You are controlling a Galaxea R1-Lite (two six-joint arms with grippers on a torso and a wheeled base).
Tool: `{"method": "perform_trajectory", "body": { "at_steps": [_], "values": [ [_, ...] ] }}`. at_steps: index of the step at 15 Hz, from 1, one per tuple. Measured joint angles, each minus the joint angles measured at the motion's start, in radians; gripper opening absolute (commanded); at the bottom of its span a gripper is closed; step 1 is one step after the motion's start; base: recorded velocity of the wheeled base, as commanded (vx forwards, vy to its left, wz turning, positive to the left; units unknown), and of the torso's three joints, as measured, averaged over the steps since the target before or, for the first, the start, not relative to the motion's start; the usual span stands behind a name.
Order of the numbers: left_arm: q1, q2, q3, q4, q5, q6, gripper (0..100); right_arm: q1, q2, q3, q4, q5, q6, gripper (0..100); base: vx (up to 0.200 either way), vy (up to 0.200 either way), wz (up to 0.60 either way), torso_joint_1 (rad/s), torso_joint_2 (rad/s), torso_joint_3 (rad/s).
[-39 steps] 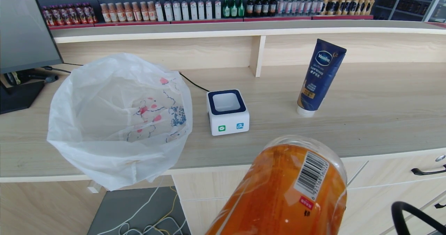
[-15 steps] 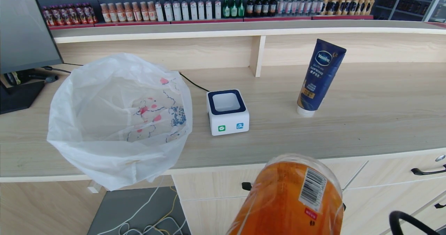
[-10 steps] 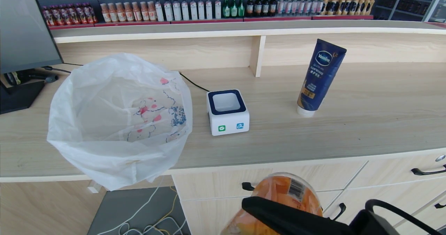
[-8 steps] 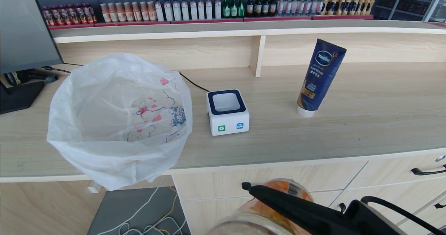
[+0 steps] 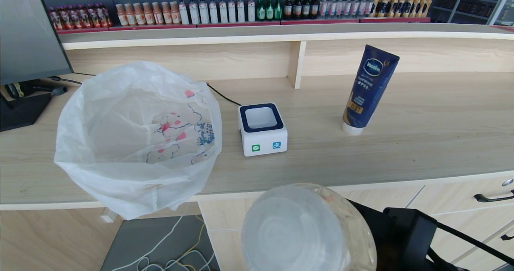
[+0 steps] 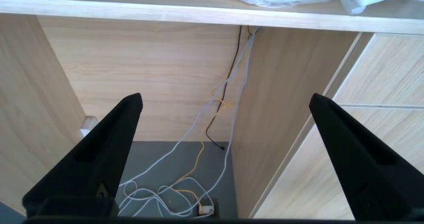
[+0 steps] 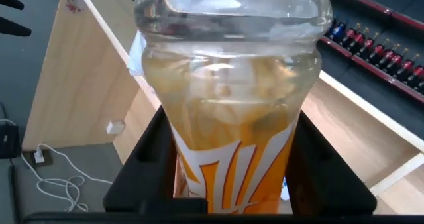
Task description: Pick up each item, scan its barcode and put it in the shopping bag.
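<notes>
1. Clear plastic jar with orange contents [image 5: 305, 231] was clamped in the right gripper [image 7: 232, 124], low before the wooden bench [image 5: 421, 134]; not bagged.
2. White box scanner [image 5: 262, 128] and open white plastic shopping bag [image 5: 100, 114] sat ahead on the bench.
3. Dark blue tube [image 5: 369, 88] stood untouched, left to do. Left gripper [image 6: 225, 98] hung open.

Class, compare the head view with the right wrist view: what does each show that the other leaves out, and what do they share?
Head view's own: the open mouth of the shopping bag on the counter, the scanner beside it, the upright blue tube further right, and the monitor.
Right wrist view's own: the orange label and pale contents of the jar, with the right gripper jaws closed against its sides.
Shared: the jar, the counter, the drinks shelf behind, and possibly a sliver of the bag.
</notes>
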State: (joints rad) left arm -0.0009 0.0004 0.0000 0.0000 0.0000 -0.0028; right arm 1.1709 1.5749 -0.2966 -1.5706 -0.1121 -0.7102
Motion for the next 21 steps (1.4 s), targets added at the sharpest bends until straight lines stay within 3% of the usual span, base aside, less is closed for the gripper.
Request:
{"method": "perform_trajectory", "body": {
  "at_steps": [2,6,12,17,21],
  "values": [
    [0.001,0.0,0.0,0.0,0.0,0.0,100,-0.016,0.011,-0.007,0.001,0.064,0.12,0,0.0,0.0,0.0,0.0,0.0,0.0],
    [0.001,0.0,0.0,0.0,0.0,0.0,100,-0.108,0.033,-0.037,0.001,0.063,0.368,0,0.0,0.0,0.0,0.0,0.0,0.0],
    [0.0,0.0,0.0,0.0,0.0,0.0,100,-0.33,0.009,-0.058,0.0,0.062,0.603,0,0.0,0.0,0.0,0.0,0.0,0.0],
    [0.0,0.0,0.0,0.0,0.0,0.0,100,-0.456,-0.014,-0.106,0.001,0.059,0.631,0,0.0,0.0,0.0,0.0,0.0,0.0],
    [0.001,0.0,0.0,0.0,0.0,0.0,100,-0.465,-0.009,-0.104,0.001,0.063,0.64,0,0.0,0.0,0.0,0.0,0.0,0.0]
  ]
}}
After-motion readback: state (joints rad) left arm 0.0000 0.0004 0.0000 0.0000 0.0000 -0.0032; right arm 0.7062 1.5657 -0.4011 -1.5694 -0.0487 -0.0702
